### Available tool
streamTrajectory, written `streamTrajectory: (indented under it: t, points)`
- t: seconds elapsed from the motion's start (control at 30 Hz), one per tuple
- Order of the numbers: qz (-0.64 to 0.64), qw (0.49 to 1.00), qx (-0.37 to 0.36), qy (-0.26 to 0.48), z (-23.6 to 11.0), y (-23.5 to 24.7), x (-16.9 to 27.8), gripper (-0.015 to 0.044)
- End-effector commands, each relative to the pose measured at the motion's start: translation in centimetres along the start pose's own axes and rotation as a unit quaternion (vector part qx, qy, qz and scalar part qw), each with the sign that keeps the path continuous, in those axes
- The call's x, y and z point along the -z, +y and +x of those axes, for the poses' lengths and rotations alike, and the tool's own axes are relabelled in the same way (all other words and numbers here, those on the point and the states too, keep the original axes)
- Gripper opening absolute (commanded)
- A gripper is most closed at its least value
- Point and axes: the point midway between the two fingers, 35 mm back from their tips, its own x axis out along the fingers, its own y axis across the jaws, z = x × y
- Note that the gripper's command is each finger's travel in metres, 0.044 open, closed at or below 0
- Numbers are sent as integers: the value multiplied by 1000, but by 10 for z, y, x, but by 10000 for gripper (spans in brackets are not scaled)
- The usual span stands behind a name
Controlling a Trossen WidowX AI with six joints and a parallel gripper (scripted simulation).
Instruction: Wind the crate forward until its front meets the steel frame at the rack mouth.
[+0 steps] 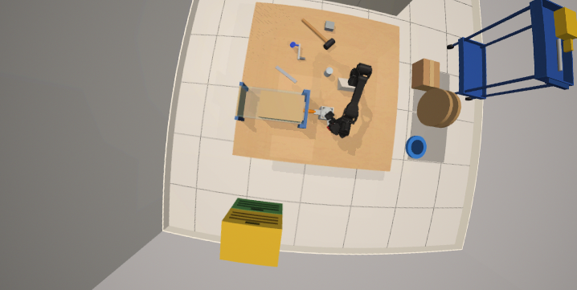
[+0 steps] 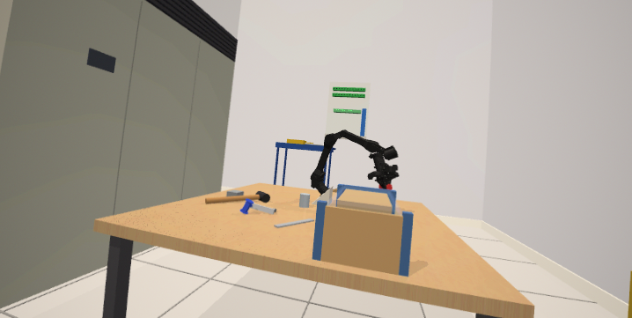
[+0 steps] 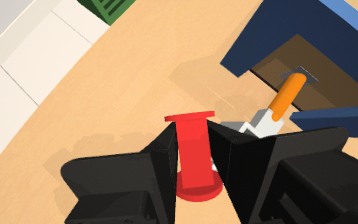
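— What have your jaws got?

— My gripper (image 3: 187,123) is clenched on the red knob (image 3: 195,150) of the winch handle. My 2 fingers press its shaft from either side, and its flat cap shows above them in the wrist view.

— And the winch?

— The winch (image 1: 325,111) is a pale grey block just beyond my jaws, on the tabletop (image 1: 362,147). In the wrist view a light grey piece (image 3: 260,125) shows past my right finger, and the orange strap (image 3: 286,96) runs from it to the crate.

— Where is the crate?

— The crate (image 1: 279,106) sits inside the clear-panelled cubby (image 1: 250,90), between the 2 blue frames. From the top view its front looks close to the blue frame (image 1: 305,108) at the mouth, nearest the winch; I cannot tell whether they touch. From the top view the crate (image 2: 364,239) looks flat.

— What else is on the tabletop?

— Farther off, a hammer (image 1: 318,34) with a wooden shaft and black head, a small grey block (image 1: 329,26) beside it, a blue-knobbed crank (image 1: 297,49), a grey flat bar (image 1: 285,74), and a small grey cylinder (image 1: 329,71) near my arm's base. All lie well apart from my jaws.
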Motion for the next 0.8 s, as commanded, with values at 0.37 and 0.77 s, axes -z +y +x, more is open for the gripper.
streamTrajectory:
  t: [0.37, 0.77]
  points:
    - [-18, 1000, -4, 16, -9, 13, 29, 0]
    - [-18, 1000, -4, 17, -15, 16, 40, 0]
